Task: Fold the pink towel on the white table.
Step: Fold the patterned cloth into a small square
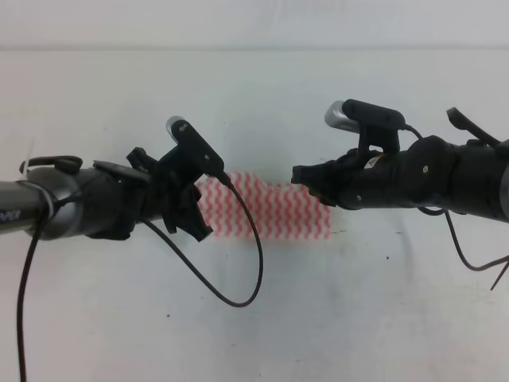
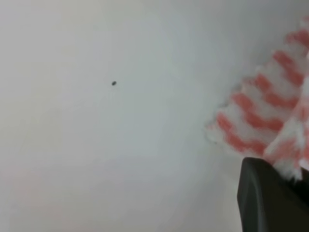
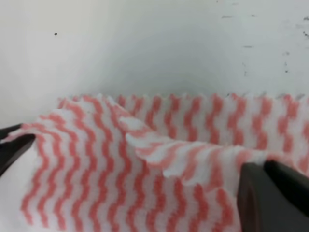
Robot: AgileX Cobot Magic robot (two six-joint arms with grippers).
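Observation:
The pink towel (image 1: 274, 208), striped in pink and white zigzags, lies on the white table (image 1: 254, 334) between my two arms. My left gripper (image 1: 199, 227) sits at its left end. In the left wrist view a blurred towel corner (image 2: 260, 116) rises onto the dark finger (image 2: 265, 203), so the jaws look shut on it. My right gripper (image 1: 297, 175) is over the towel's upper right end. In the right wrist view a raised ridge of towel (image 3: 159, 145) runs into the dark finger (image 3: 260, 203), held there. A dark part (image 3: 12, 147) meets the towel's left corner.
A black cable (image 1: 253, 278) loops from the left wrist camera down onto the table in front of the towel. More cables (image 1: 469, 259) hang at the right arm. The table's back edge (image 1: 254, 49) runs behind both arms. A small dark speck (image 2: 114, 83) marks the bare tabletop.

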